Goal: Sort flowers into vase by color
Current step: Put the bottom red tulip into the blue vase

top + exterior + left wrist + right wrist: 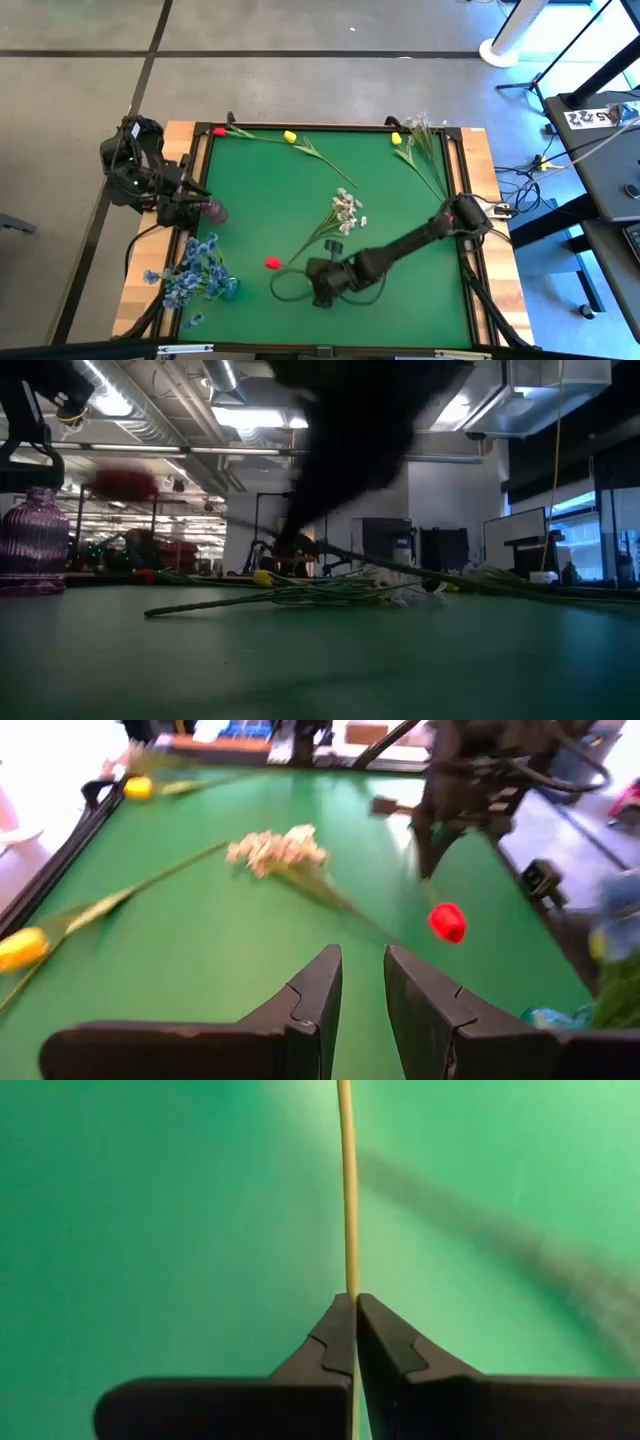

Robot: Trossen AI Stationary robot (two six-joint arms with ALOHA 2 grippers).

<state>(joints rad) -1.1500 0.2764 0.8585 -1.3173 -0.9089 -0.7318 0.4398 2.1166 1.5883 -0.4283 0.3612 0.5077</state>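
The right pincer (318,285) is pinching the thin stem (346,1190) of the red tulip (271,263), its fingers pressed together on it low over the green desk (270,190), near the front edge. The tulip head is hanging in the air just beside the pincer, on the side towards the blue flowers (192,270).

That stem is looking light, wiry and slippery, so the head will probably be drooping and swinging when carried; a hold nearer the bloom would likely steady it, while squeezing the bloom itself would risk crushing it.

The white blossom cluster (345,210) is lying beyond the red tulip towards mid-desk, and its stem appears to run close to the tulip's, so a snag is possible. A yellow tulip (290,136) is resting well apart along the far edge.

The left pincer (362,990) is hovering with fingers slightly spread, holding nothing, near the purple vase (213,210) at the desk's left rim. Open green lies between the red tulip and that vase, though the raised wooden border (180,160) and the blue flowers are crowding that side.
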